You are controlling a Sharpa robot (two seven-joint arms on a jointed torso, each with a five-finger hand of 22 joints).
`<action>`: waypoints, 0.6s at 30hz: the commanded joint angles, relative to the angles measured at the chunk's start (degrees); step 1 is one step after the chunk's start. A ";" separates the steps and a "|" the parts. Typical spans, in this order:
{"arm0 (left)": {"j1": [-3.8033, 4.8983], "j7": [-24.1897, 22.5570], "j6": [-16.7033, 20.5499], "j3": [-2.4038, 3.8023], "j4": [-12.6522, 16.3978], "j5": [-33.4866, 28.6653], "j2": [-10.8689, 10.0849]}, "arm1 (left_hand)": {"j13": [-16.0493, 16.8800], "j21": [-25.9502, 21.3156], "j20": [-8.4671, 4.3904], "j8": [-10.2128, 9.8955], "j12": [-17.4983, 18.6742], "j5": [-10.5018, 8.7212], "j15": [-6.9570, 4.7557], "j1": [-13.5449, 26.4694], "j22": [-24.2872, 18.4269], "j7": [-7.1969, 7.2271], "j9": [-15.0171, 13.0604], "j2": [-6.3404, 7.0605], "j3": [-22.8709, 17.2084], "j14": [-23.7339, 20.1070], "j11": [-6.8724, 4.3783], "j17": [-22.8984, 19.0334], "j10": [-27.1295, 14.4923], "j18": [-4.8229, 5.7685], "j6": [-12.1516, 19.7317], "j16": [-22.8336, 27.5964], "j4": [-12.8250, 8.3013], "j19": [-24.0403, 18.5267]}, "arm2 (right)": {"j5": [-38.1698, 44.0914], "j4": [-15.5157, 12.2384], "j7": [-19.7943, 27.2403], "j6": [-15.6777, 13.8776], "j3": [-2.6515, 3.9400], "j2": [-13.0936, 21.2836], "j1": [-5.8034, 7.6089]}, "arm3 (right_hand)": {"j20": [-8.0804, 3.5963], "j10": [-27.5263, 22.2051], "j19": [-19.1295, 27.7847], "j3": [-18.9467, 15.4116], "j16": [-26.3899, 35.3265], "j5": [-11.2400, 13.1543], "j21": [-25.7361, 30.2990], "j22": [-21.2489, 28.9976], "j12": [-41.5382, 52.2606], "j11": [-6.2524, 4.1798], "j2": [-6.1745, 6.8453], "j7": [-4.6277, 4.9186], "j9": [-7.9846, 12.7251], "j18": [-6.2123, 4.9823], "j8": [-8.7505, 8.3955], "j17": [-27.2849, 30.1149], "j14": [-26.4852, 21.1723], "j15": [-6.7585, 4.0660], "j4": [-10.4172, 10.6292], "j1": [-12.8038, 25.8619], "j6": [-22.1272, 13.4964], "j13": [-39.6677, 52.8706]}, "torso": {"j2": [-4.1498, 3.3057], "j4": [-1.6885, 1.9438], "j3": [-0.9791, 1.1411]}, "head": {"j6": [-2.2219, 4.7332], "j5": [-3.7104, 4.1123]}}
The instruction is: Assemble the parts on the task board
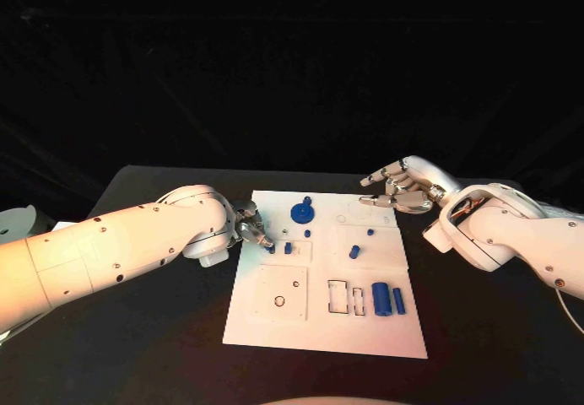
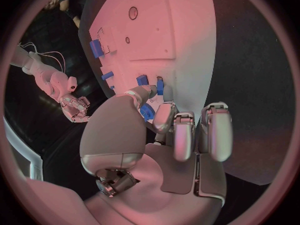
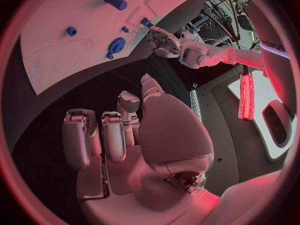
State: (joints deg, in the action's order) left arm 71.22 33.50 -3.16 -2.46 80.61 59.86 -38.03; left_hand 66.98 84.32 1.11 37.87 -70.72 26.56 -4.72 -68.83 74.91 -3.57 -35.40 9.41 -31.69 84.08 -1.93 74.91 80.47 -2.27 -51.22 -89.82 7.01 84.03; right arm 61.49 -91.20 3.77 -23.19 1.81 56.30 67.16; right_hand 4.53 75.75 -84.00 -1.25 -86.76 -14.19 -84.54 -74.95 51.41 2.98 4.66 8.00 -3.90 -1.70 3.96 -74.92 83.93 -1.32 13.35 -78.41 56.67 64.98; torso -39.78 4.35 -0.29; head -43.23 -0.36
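A: What lies nearest on the task board (image 1: pixel 274 325)?
B: In the lower right of the plate, 2 blue cylinders (image 1: pixel 387 298) lie side by side beside 2 narrow rectangular slots (image 1: pixel 347 299). To their left is a square outline with a small round hole (image 1: pixel 280 301).

A: And the middle of the frame?
B: A short blue peg (image 1: pixel 354 251) lies right of centre. At the plate's left edge the left hand (image 1: pixel 253 231) has its fingertips down among small blue parts (image 1: pixel 287 248); in the left wrist view its thumb and a finger (image 2: pixel 164 116) close around a blue piece (image 2: pixel 147 111), though I cannot tell whether it is truly gripped.

A: Further back?
B: A blue gear (image 1: pixel 303 211) sits near the plate's upper middle, with a small blue peg (image 1: pixel 307 233) just below it.

A: The right hand?
B: The right hand (image 1: pixel 399 190) hovers at the plate's upper right corner, above the black worktop (image 1: pixel 159 354), fingers curled loosely and apart, holding nothing.
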 commanded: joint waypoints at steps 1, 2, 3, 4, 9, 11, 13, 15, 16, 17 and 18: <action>-0.17 0.79 -2.40 -0.09 -0.10 0.41 0.27 | -0.07 0.11 -0.17 0.31 0.21 0.22 -0.46 0.03 8.86 1.30 -0.12 -0.73 -6.81 5.92 -0.15 15.09 -0.01 0.52 -1.60 -0.18 -6.52 3.55 | 0.25 -0.07 0.18 0.66 0.00 -0.02 -0.04 | 0.07 -0.35 -0.93 -0.27 0.24 -0.21 0.37 -4.69 -0.22 -0.15 -0.36 -0.10 -0.06 -0.67 0.00 -9.69 4.79 -0.08 -0.01 0.07 0.22 -0.09 | 0.03 -0.01 0.03 | 0.00 0.00; -0.19 0.80 -2.49 -0.09 -0.13 0.41 0.32 | -0.07 0.11 -0.17 0.31 0.21 0.22 -0.46 0.03 8.86 1.30 -0.12 -0.73 -6.81 5.92 -0.15 15.09 -0.01 0.52 -1.60 -0.18 -6.52 3.55 | 0.24 -0.07 0.19 0.66 0.00 -0.02 -0.04 | 0.07 -0.35 -0.93 -0.27 0.24 -0.21 0.37 -4.69 -0.22 -0.15 -0.36 -0.10 -0.06 -0.67 0.00 -9.69 4.79 -0.08 -0.01 0.07 0.22 -0.09 | 0.03 0.00 0.04 | -0.02 0.03; -0.20 0.80 -2.53 -0.10 -0.15 0.41 0.37 | -0.07 0.11 -0.17 0.31 0.21 0.22 -0.46 0.03 8.86 1.30 -0.12 -0.73 -6.81 5.92 -0.15 15.09 -0.01 0.52 -1.60 -0.18 -6.52 3.55 | 0.24 -0.08 0.19 0.67 0.00 -0.02 -0.04 | 0.07 -0.35 -0.93 -0.27 0.24 -0.21 0.37 -4.69 -0.22 -0.15 -0.36 -0.10 -0.06 -0.67 0.00 -9.69 4.79 -0.08 -0.01 0.07 0.22 -0.09 | 0.02 0.00 0.03 | -0.01 0.04; -0.22 0.81 -2.56 -0.10 -0.17 0.41 0.42 | -0.07 0.11 -0.17 0.31 0.21 0.22 -0.46 0.03 8.86 1.30 -0.12 -0.73 -6.81 5.92 -0.15 15.09 -0.01 0.52 -1.60 -0.18 -6.52 3.55 | 0.23 -0.08 0.19 0.67 0.00 -0.01 -0.04 | 0.07 -0.35 -0.93 -0.27 0.24 -0.21 0.37 -4.69 -0.22 -0.15 -0.36 -0.10 -0.06 -0.67 0.00 -9.69 4.79 -0.08 -0.01 0.07 0.22 -0.09 | 0.02 0.00 0.02 | 0.00 0.04; -0.27 0.91 -2.66 -0.10 -0.24 0.41 0.57 | -0.07 0.11 -0.17 0.31 0.21 0.22 -0.46 0.03 8.86 1.30 -0.12 -0.73 -6.81 5.92 -0.15 15.09 -0.01 0.52 -1.60 -0.18 -6.52 3.55 | 0.21 -0.11 0.20 0.69 0.00 0.00 -0.04 | 0.07 -0.35 -0.93 -0.27 0.24 -0.21 0.37 -4.69 -0.22 -0.15 -0.36 -0.10 -0.06 -0.67 0.00 -9.69 4.79 -0.08 -0.01 0.07 0.22 -0.09 | -0.01 0.00 0.02 | 0.03 0.07; -0.29 1.01 -2.75 -0.10 -0.27 0.41 0.62 | -0.07 0.11 -0.17 0.31 0.21 0.22 -0.46 0.03 8.86 1.30 -0.12 -0.73 -6.81 5.92 -0.15 15.09 -0.01 0.52 -1.60 -0.18 -6.52 3.55 | 0.20 -0.14 0.21 0.70 0.00 0.02 -0.04 | 0.07 -0.35 -0.93 -0.27 0.24 -0.21 0.37 -4.69 -0.22 -0.15 -0.36 -0.10 -0.06 -0.67 0.00 -9.69 4.79 -0.08 -0.01 0.07 0.22 -0.09 | -0.03 -0.02 0.04 | 0.03 0.09; -0.30 1.12 -2.87 -0.11 -0.31 0.41 0.66 | -0.07 0.11 -0.17 0.31 0.21 0.22 -0.46 0.03 8.86 1.30 -0.12 -0.73 -6.81 5.92 -0.15 15.09 -0.01 0.52 -1.60 -0.18 -6.52 3.55 | 0.19 -0.16 0.21 0.72 0.00 0.04 -0.04 | 0.07 -0.35 -0.93 -0.27 0.24 -0.21 0.37 -4.69 -0.22 -0.15 -0.36 -0.10 -0.06 -0.67 0.00 -9.69 4.79 -0.08 -0.01 0.07 0.22 -0.09 | -0.02 0.00 0.02 | 0.05 0.10; -0.30 1.22 -3.09 -0.11 -0.35 0.41 0.69 | -0.07 0.11 -0.17 0.31 0.21 0.22 -0.46 0.03 8.86 1.30 -0.12 -0.73 -6.81 5.92 -0.15 15.09 -0.01 0.52 -1.60 -0.18 -6.52 3.55 | 0.19 -0.18 0.22 0.73 0.00 0.06 -0.04 | 0.07 -0.37 -0.91 -0.37 0.28 -0.43 0.40 -4.65 -0.25 -0.16 -0.41 -0.11 -0.06 -0.68 0.01 -9.65 4.78 -0.09 -0.04 0.00 0.25 -0.15 | 0.01 0.01 0.03 | -0.03 0.10; -0.31 1.26 -3.25 -0.11 -0.36 0.41 0.71 | -0.07 0.11 -0.17 0.31 0.21 0.22 -0.46 0.03 8.86 1.30 -0.12 -0.73 -6.81 5.92 -0.15 15.09 -0.01 0.52 -1.60 -0.18 -6.52 3.55 | 0.19 -0.19 0.22 0.74 0.00 0.07 -0.04 | 0.07 -0.37 -0.91 -0.37 0.28 -0.43 0.40 -4.65 -0.25 -0.16 -0.41 -0.11 -0.06 -0.68 0.01 -9.65 4.78 -0.09 -0.04 0.00 0.25 -0.15 | 0.01 0.00 0.03 | -0.03 0.09; -0.31 1.30 -3.40 -0.11 -0.36 0.41 0.71 | -0.07 0.11 -0.17 0.31 0.21 0.22 -0.46 0.03 8.86 1.30 -0.12 -0.73 -6.81 5.92 -0.15 15.09 -0.01 0.52 -1.60 -0.18 -6.52 3.55 | 0.19 -0.20 0.22 0.75 0.00 0.08 -0.04 | 0.07 -0.37 -0.91 -0.37 0.28 -0.43 0.40 -4.65 -0.25 -0.16 -0.41 -0.11 -0.06 -0.68 0.01 -9.65 4.78 -0.09 -0.04 0.00 0.25 -0.15 | 0.01 0.02 0.04 | -0.05 0.11; -0.31 1.34 -3.53 -0.11 -0.37 0.41 0.72 | -0.12 0.07 -0.17 0.32 0.25 0.22 -0.46 0.05 8.81 1.31 -0.12 -0.72 -6.83 5.92 -0.15 15.09 -0.02 0.51 -1.60 -0.18 -6.54 3.54 | 0.19 -0.21 0.22 0.75 0.00 0.09 -0.04 | 0.07 -0.37 -0.91 -0.37 0.28 -0.43 0.40 -4.65 -0.25 -0.16 -0.41 -0.11 -0.06 -0.68 0.01 -9.65 4.78 -0.09 -0.04 0.00 0.25 -0.15 | -0.01 0.02 0.03 | -0.07 0.15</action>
State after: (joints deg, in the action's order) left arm 71.10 34.12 -4.49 -2.44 80.21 60.08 -37.44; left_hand 66.95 84.32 1.11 37.91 -70.72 26.50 -4.72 -68.98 74.90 -3.57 -35.49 9.27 -31.69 84.08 -1.92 74.90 80.47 -2.26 -51.22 -89.82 7.01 84.03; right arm 61.47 -91.31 3.78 -23.15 1.81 56.39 67.16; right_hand 4.53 75.75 -84.00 -1.25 -86.76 -14.43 -84.32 -74.94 51.41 2.98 4.66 8.00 -3.90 -1.70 3.96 -74.94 83.93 -1.33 13.35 -78.41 56.67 64.87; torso -39.78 4.35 -0.25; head -43.24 -0.25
